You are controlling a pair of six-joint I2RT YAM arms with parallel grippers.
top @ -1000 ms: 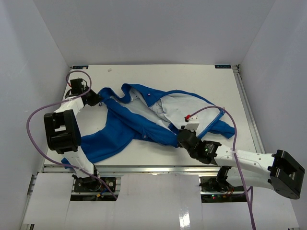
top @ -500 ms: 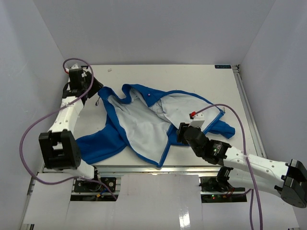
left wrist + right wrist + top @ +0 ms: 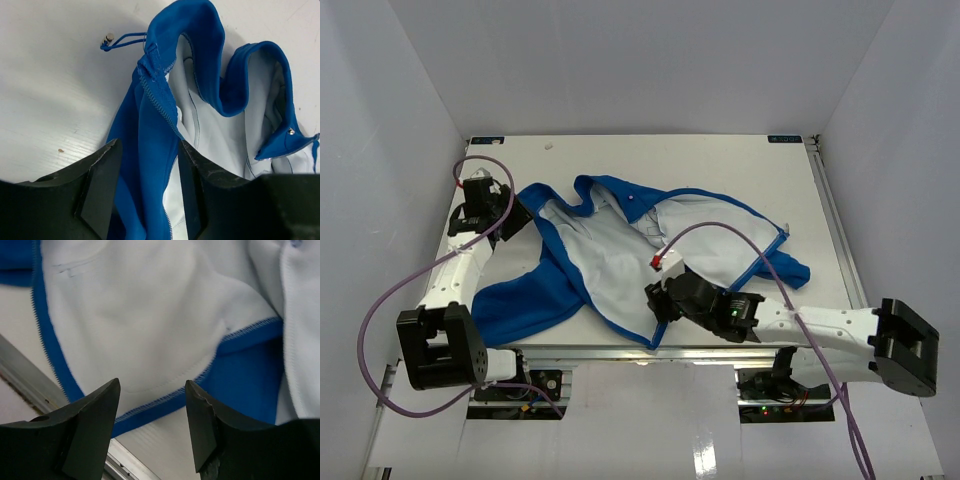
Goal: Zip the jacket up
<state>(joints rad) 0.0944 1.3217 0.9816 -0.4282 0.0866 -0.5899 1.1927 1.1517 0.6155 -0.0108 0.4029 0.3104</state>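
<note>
The blue jacket [image 3: 535, 295] lies open on the white table, its pale lining [image 3: 610, 255] facing up. My left gripper [image 3: 520, 216] is at the jacket's far-left edge, near the collar. In the left wrist view it [image 3: 148, 144] stands open, with a blue front edge and its zipper teeth [image 3: 160, 105] running between the fingers, loose. My right gripper [image 3: 656, 300] hovers at the near hem. In the right wrist view it [image 3: 152, 384] is open over the blue-trimmed hem [image 3: 165, 402], holding nothing. More zipper teeth [image 3: 42, 330] run down the left edge there.
A blue drawstring with a metal tip [image 3: 108, 38] lies on the table beside the collar. The table's metal front rail [image 3: 30, 380] runs just below the hem. Enclosure walls stand close on the left and right. Purple cables [image 3: 720, 232] loop off both arms.
Both grippers have opened. The jacket's front panel has been flipped over, so its lining now shows. My right gripper has moved left to the near hem, and the left has shifted along the collar edge.
</note>
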